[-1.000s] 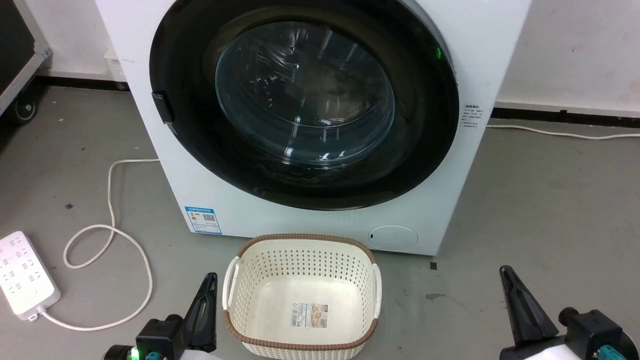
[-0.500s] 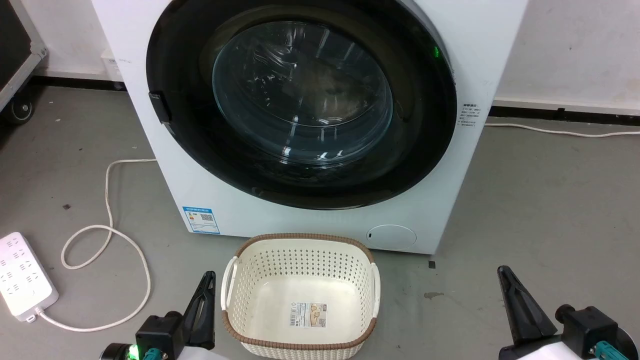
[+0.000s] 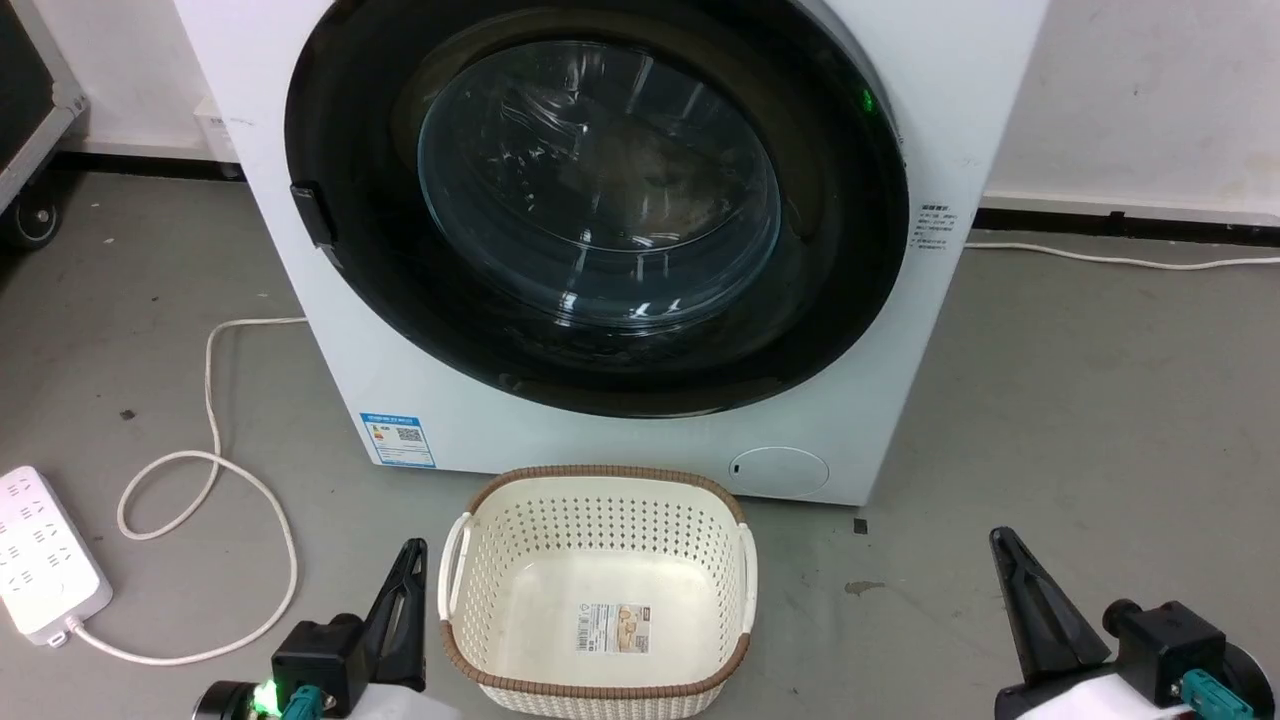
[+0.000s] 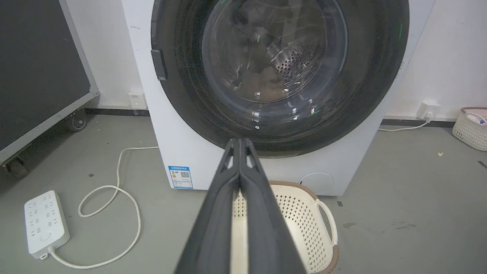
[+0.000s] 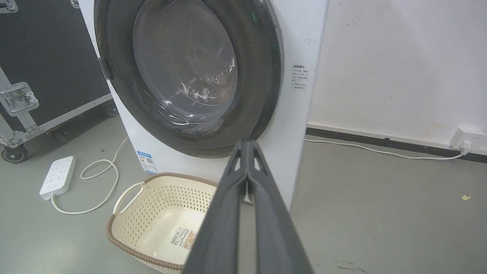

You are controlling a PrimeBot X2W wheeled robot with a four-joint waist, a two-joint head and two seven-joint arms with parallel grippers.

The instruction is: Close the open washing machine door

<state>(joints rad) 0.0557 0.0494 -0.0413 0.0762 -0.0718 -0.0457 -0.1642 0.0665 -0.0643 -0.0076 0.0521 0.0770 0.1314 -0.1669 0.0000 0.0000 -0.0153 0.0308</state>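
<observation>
The white washing machine (image 3: 470,430) stands straight ahead in the head view. Its door (image 3: 600,180), a black glossy rim around bulging glass, lies flat against the machine's front, with a small dark handle (image 3: 308,212) on its left edge. Steel drum holes show through the glass of the door (image 4: 274,49) in the left wrist view. My left gripper (image 3: 415,548) is low at the bottom left, shut and empty, well short of the machine. My right gripper (image 3: 998,535) sits at the bottom right, also shut and empty. Both pairs of fingertips (image 4: 239,141) (image 5: 247,143) are pressed together.
A cream perforated basket (image 3: 600,590) sits on the floor between my grippers, right before the machine. A white power strip (image 3: 40,560) and its looping cable (image 3: 210,450) lie to the left. A black wheeled case (image 4: 38,76) stands further left. Bare grey floor stretches to the right.
The whole head picture has slid slightly left, so the camera moved a little. The door, basket and both grippers keep their places relative to each other.
</observation>
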